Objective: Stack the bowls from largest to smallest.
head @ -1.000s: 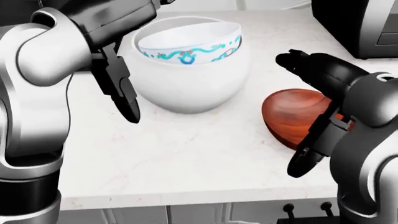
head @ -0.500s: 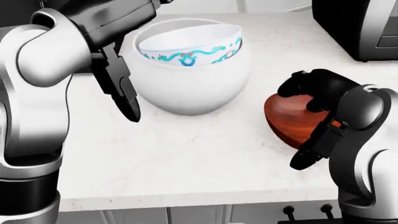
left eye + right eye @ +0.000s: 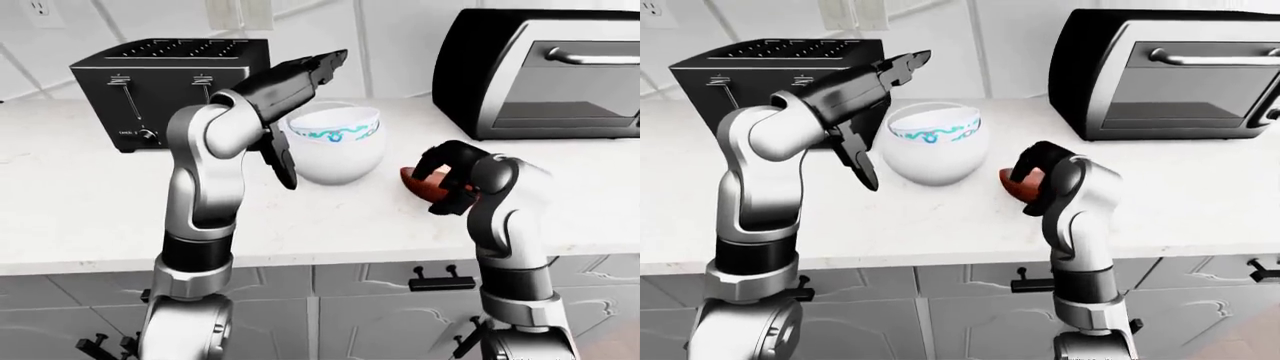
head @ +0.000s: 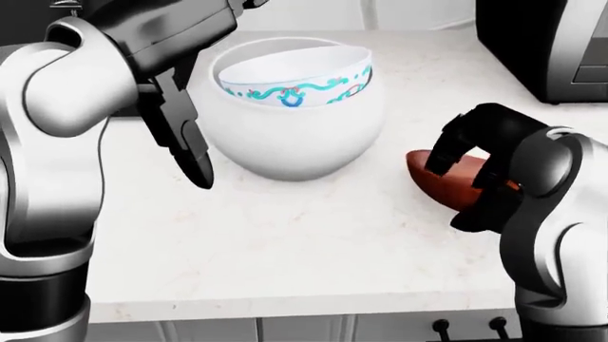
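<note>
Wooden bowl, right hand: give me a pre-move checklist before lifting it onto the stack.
1. Right hand fingers closed over the wooden bowl rim: ok.
2. Grip firm enough to lift: cannot tell; the palm hides the contact.
3. Patterned bowl seated inside the large white bowl: ok, though slightly tilted.
4. Left hand away from the stack's opening: ok, open beside the white bowl.
5. Wooden bowl level: not ok, it sits tipped on the counter.
6. Toaster oven off the lift path: ok.
</note>
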`<state>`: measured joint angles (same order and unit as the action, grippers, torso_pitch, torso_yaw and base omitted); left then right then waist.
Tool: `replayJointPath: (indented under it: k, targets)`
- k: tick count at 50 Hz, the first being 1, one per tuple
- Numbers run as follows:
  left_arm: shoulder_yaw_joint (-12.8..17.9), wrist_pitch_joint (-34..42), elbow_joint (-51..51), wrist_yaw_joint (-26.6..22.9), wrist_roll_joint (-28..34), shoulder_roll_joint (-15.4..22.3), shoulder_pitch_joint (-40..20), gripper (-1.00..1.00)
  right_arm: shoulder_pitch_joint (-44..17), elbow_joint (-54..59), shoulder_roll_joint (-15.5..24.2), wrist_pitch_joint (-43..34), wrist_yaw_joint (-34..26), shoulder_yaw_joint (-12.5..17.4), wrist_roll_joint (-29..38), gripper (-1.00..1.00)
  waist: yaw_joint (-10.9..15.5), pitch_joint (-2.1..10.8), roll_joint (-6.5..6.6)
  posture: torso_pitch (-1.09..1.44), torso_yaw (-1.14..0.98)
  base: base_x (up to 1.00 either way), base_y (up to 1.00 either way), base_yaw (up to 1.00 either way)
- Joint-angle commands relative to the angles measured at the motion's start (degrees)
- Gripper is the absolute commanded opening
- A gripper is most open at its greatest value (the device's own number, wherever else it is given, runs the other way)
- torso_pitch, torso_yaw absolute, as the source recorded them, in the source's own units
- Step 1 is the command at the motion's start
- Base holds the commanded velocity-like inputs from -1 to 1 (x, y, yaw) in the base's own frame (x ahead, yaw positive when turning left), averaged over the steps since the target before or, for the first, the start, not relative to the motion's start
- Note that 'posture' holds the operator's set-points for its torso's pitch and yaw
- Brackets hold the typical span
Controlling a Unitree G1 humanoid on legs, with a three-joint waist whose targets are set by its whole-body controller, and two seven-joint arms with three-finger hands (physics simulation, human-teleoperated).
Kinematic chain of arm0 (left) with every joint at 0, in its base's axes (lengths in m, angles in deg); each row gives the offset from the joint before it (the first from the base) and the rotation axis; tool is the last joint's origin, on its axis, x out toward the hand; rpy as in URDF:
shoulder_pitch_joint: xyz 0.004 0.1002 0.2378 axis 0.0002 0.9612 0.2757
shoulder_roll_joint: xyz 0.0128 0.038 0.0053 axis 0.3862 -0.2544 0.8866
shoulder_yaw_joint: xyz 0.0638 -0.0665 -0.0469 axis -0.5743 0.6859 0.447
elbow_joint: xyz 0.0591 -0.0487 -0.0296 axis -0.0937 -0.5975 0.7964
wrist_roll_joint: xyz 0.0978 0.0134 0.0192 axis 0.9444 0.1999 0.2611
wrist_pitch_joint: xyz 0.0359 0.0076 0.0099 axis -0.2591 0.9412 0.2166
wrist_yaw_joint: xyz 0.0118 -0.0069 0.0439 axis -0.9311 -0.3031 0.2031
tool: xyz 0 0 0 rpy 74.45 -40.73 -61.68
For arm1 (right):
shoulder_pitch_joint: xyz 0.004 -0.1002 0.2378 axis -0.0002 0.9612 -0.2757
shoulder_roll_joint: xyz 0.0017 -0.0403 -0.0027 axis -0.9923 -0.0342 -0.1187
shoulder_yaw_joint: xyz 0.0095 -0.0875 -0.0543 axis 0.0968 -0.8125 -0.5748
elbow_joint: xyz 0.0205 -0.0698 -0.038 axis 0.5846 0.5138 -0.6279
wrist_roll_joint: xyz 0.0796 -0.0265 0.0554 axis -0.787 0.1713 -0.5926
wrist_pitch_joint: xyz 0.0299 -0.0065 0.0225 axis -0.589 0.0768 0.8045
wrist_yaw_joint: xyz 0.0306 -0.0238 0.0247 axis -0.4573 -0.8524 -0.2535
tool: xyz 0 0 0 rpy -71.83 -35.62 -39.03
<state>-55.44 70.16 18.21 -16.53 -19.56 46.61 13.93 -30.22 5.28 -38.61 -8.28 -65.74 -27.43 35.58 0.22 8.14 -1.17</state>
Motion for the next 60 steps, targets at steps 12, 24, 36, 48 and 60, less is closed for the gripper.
replayJointPath:
  k: [12, 24, 36, 48, 60]
  targets:
    - [1.08, 0.97, 2.80, 0.47, -0.54, 0.53, -2.67, 1.00, -5.88, -2.03, 1.93, 0.90, -2.98, 0.25, 2.52, -1.00, 0.17, 0.86, -0.01, -0.20, 0.00, 0.00, 0.00, 0.00]
    - [1.95, 2.65, 3.57, 0.59, -2.16, 2.32, -3.78, 1.00, -19.23, 1.53, 5.64, -0.31, -5.46, 1.63, 3.47, -1.00, -0.16, -0.47, 0.72, -0.20, 0.00, 0.00, 0.00, 0.00]
    - [1.87, 2.98, 4.36, 0.35, -2.42, 2.75, -3.25, 1.00, -36.68, 10.35, 6.61, -2.79, -5.71, 0.53, 1.96, -1.00, -0.47, -1.64, 0.90, -0.20, 0.00, 0.00, 0.00, 0.00]
    - [4.49, 2.09, 0.28, 1.73, -3.13, 6.81, -3.16, 1.00, -49.47, 26.91, 0.64, -3.48, 5.05, -2.28, -2.26, -1.00, -0.54, -2.35, 1.65, -0.20, 0.00, 0.00, 0.00, 0.00]
    - [5.52, 1.42, -0.40, 2.93, -4.70, 9.09, -1.31, 1.00, -58.54, 49.51, -3.11, 0.39, 22.78, -3.50, -10.76, -1.00, -0.39, -2.12, 2.23, -0.20, 0.00, 0.00, 0.00, 0.00]
